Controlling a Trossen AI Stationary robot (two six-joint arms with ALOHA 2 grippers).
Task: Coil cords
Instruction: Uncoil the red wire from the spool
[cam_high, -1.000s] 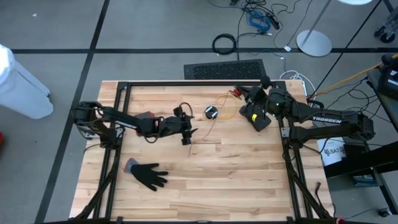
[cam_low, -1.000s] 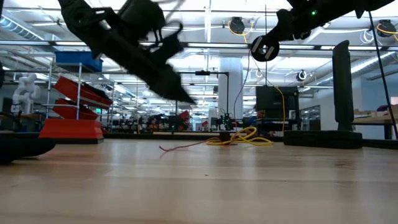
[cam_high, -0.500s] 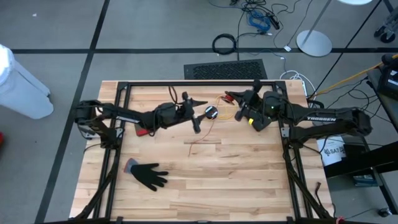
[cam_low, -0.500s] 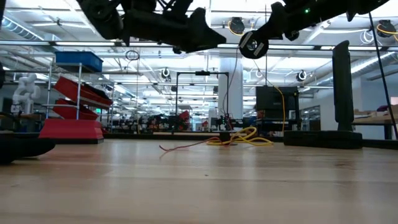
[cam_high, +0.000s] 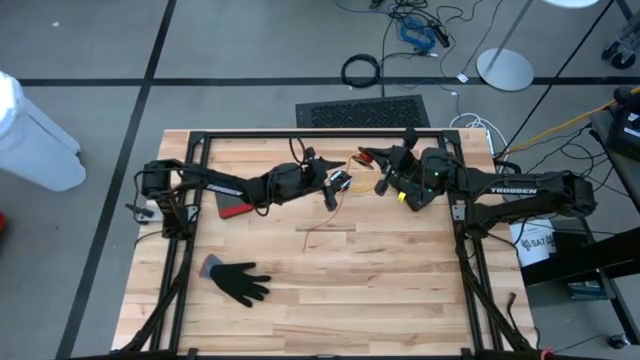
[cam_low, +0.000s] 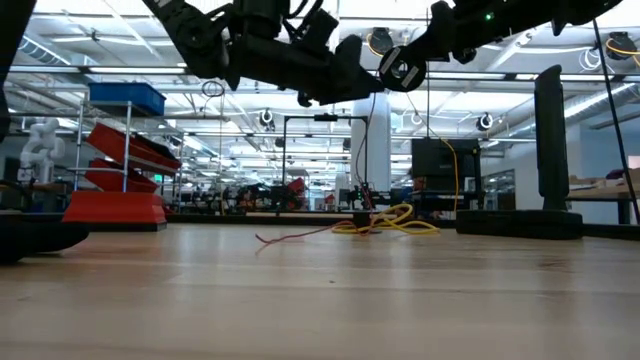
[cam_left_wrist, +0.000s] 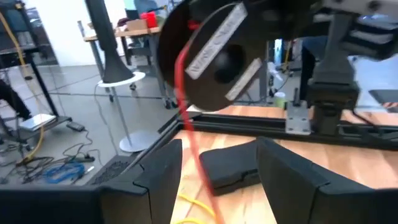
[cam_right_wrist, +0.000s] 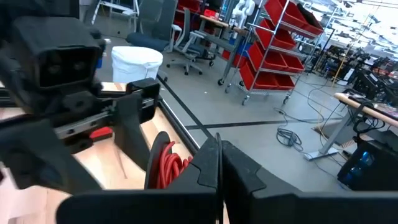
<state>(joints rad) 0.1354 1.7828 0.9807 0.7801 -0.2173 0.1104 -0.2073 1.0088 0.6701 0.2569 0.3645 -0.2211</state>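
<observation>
An open robotics lab: red shelving racks (cam_right_wrist: 283, 37), office chairs (cam_right_wrist: 186, 31), distant workbenches (cam_low: 300, 212), ceiling strip lights.

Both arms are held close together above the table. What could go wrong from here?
The left tool and the right tool are very near each other in the air, so they may collide. A red cord hangs from the black spool between the left tool's open fingers and could snag. The loose yellow cord on the table might get dragged along.

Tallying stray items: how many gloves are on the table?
1: a black glove lies on the table's front-left part, clear of both arms. None other shows.
</observation>
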